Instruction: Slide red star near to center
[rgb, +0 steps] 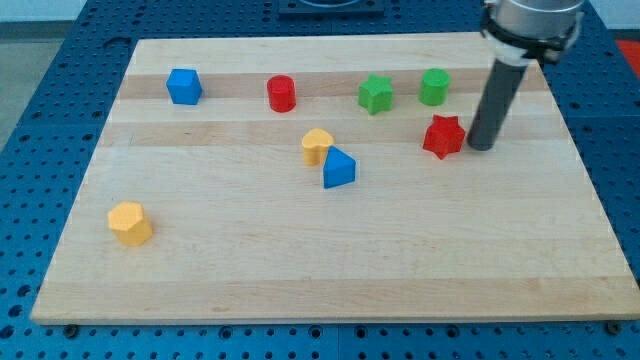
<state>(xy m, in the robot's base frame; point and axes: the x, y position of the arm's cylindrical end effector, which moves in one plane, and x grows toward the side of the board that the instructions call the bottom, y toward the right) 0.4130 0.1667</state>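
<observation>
1. My tip (481, 147) sat just right of the red star (443, 137), touching or nearly; bare rod, grasped nothing.
2. Red star lay right of board centre, below the green cylinder (434, 87) and green star (375, 94).
3. Blue triangular block (338, 168) and yellow heart-like block (317, 145) were near centre.

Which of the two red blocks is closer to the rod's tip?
The red star, right beside my tip on its left in the view. The red cylinder stands far off toward the view's left, higher up the board.
</observation>
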